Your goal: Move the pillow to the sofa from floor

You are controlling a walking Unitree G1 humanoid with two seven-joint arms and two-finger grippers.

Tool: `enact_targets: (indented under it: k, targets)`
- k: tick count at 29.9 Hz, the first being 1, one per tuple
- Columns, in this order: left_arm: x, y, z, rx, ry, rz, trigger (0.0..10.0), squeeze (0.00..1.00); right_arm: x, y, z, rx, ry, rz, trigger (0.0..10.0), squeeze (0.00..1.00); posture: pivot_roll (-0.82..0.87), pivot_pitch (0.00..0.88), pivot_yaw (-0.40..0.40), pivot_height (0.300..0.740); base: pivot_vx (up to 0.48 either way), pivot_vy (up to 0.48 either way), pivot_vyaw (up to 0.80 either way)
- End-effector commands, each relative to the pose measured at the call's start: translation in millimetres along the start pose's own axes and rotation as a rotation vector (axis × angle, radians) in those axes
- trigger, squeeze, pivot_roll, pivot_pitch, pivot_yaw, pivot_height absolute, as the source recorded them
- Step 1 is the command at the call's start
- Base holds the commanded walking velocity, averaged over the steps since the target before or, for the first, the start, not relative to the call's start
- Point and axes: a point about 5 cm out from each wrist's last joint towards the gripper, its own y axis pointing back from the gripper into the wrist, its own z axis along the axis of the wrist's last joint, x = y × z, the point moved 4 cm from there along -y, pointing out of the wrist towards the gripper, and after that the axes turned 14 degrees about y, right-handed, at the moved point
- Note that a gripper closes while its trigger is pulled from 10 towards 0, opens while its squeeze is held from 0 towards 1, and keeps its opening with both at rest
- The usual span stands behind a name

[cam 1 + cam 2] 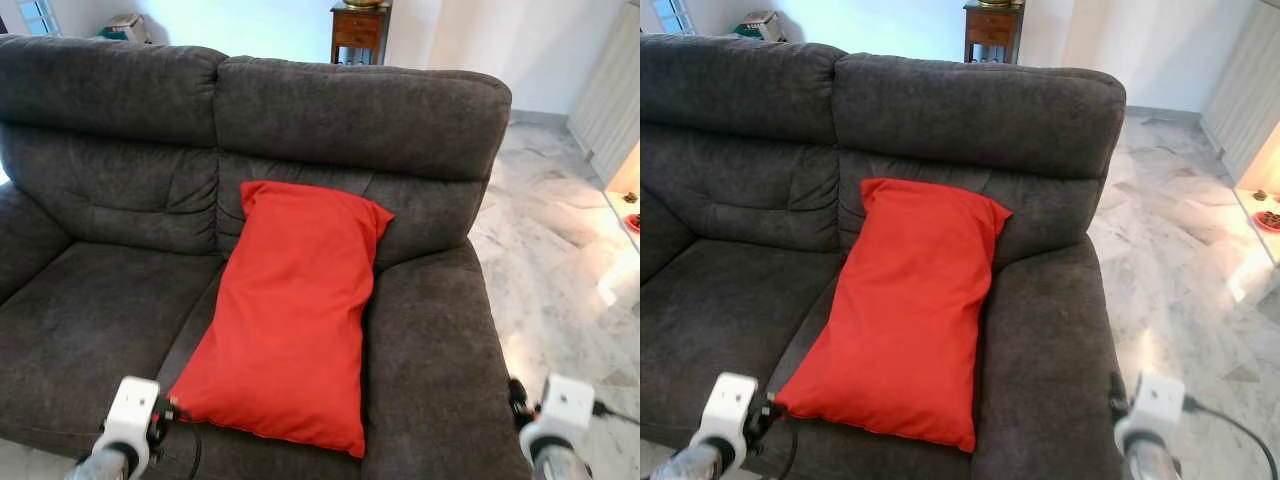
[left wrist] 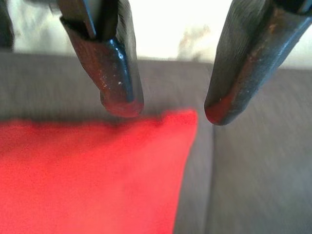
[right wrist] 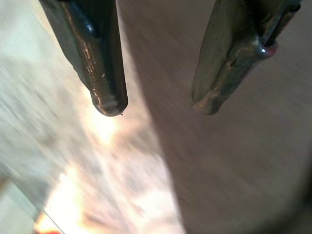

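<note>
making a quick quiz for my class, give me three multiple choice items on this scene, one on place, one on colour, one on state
1. Where is the red rectangular fabric pillow?
A. on the marble floor
B. on the dark grey fabric sofa, leaning on its backrest
C. on the wooden side table

2. What colour is the sofa?
A. dark grey
B. beige
C. blue

3. How are the left gripper's fingers?
A. shut on the pillow
B. open, holding nothing
C. shut on nothing

Answers: 1 B, it lies on the seat beside the armrest. 2 A, as the head views show. 3 B, a gap shows between the fingertips.
</note>
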Motion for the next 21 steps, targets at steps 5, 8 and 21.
enact_targets:
  k: [5,8,21]
  targets:
    - [-9.2,0.7,-38,0.122,-0.056,-0.038,10.0,0.0,-15.0,20.8,-66,0.252,0.011,-0.056,10.0,0.0,0.11,0.0,-0.004,0.74,0.0,0.0,0.0]
    - [-12.9,-0.7,-42,0.135,-0.049,-0.044,10.0,0.0,-14.4,27.2,-79,0.301,0.035,-0.054,10.0,0.0,0.11,0.0,-0.002,0.74,0.0,0.0,0.0]
    - [-29.8,6.6,-84,0.284,0.029,-0.067,10.0,0.0,26.1,69.7,-139,0.495,0.059,0.065,10.0,0.0,0.08,0.0,0.033,0.74,0.0,0.0,0.0]
